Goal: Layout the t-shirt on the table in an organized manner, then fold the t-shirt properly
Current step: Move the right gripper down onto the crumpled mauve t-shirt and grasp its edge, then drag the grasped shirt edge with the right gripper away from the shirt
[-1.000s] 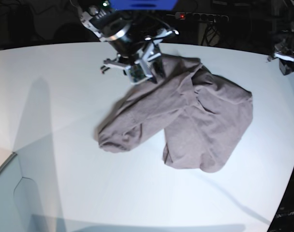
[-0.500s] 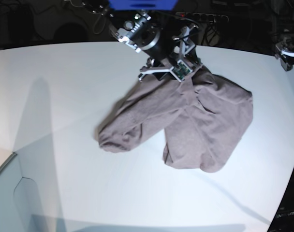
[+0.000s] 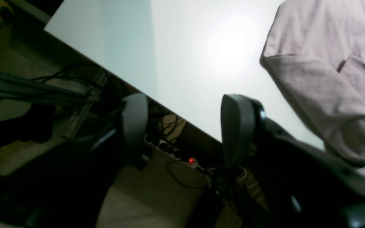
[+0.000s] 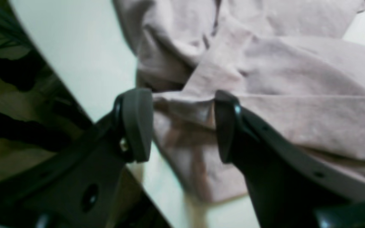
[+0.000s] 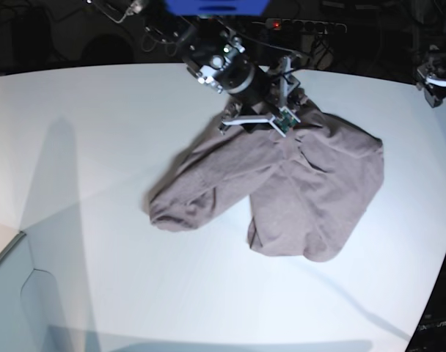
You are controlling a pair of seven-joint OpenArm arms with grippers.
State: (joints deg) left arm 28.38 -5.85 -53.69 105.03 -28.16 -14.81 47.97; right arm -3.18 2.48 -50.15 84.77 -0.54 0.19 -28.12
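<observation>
Since a second ago: right gripper (image 5: pixel 271 117) shifted from the heap's far left edge toward its far middle; jaws now spread, straddling a fold, nothing pinched. T-shirt (image 5: pixel 282 187) unchanged, crumpled right of centre on the white table (image 5: pixel 98 220). Left gripper (image 3: pixel 185 126) at far right edge, jaws spread, empty. Beyond: dark room, cables (image 3: pixel 59 85), power strip (image 3: pixel 173 153).

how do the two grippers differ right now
The right gripper hangs over the t-shirt with a fold between its jaws; the left gripper frames only the table edge. The right sits mid-table, the left off at the side. Both are open.
</observation>
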